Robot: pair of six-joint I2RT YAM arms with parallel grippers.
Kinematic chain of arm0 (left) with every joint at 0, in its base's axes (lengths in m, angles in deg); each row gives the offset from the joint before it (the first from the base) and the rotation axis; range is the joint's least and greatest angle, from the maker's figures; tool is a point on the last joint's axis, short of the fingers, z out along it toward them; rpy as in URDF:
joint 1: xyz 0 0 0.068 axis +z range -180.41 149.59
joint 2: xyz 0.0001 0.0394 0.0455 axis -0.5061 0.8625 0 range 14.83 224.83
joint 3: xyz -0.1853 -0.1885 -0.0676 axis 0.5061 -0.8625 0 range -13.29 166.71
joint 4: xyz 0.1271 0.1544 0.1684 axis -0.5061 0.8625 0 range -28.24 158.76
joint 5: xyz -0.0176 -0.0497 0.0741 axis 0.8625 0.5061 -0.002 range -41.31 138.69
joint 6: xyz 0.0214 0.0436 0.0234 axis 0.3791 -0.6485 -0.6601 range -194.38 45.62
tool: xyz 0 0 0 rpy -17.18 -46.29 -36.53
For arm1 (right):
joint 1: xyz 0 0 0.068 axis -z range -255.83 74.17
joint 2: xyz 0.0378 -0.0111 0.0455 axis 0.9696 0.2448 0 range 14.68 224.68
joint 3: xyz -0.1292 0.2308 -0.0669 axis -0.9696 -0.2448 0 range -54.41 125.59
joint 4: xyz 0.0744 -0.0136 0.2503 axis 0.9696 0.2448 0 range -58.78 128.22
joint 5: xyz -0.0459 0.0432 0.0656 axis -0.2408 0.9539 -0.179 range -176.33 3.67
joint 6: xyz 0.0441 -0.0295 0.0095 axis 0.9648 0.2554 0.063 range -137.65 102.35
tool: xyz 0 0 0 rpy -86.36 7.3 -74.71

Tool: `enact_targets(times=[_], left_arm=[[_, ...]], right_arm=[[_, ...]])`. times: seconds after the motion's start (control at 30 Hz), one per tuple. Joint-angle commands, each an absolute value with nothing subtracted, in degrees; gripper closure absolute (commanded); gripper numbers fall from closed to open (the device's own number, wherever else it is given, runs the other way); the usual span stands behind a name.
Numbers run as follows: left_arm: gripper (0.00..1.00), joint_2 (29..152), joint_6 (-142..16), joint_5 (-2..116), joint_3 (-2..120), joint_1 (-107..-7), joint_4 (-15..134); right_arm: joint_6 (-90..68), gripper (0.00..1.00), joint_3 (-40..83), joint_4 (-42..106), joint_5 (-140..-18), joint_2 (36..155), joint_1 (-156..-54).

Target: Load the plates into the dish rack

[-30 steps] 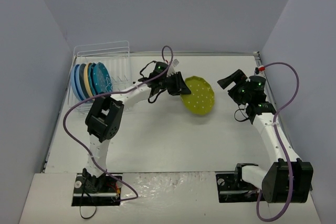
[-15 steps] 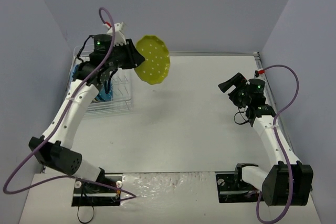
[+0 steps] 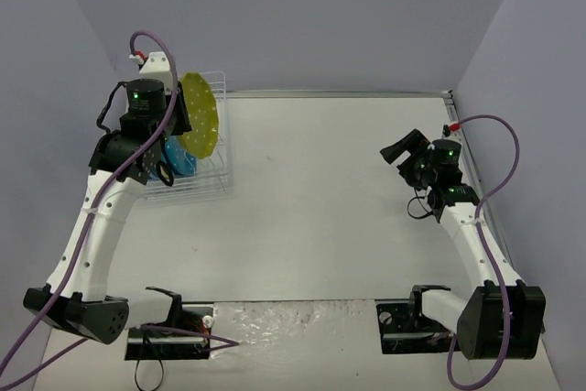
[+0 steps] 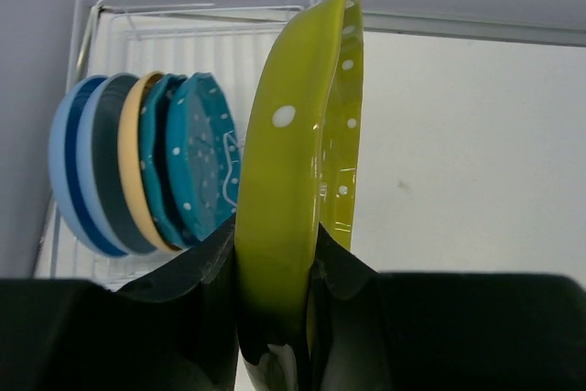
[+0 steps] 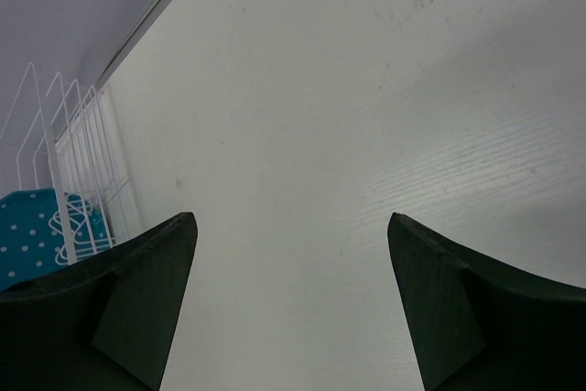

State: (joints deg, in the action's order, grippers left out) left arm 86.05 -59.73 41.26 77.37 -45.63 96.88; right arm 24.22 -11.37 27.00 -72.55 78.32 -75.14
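Top external view puts the left gripper [image 3: 186,130] at about ten o'clock on the table [image 3: 320,217], above the dish rack [image 3: 212,188]. It is clamped on the rim of the lime green plate [image 3: 201,116], which hangs on edge over the rack's right side. By the look of it, the last plate is being brought to its slot. The next move calls for lowering it upright into a free slot at three o'clock of the standing plates, then releasing it.

Left wrist view shows what the overhead hides: five plates [image 4: 137,171] stand in a row, two light blue, one orange-yellow, two teal.

At three o'clock the right gripper [image 3: 403,148] is spread wide and holds nothing. Its wrist view shows bare table between the fingers.
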Motion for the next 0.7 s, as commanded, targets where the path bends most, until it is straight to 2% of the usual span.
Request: enact_targets(times=[0.0,0.67], left_arm=[[1.0,86.28,-63.59,32.33,77.5,-43.79,84.46],[1.0,95.96,-70.63,27.33,74.25,-39.28,72.99]], right_arm=[[23.57,0.19,-11.52,22.56,-72.36,77.48,-75.48],[24.1,0.19,-12.91,21.38,-72.17,77.97,-75.48]])
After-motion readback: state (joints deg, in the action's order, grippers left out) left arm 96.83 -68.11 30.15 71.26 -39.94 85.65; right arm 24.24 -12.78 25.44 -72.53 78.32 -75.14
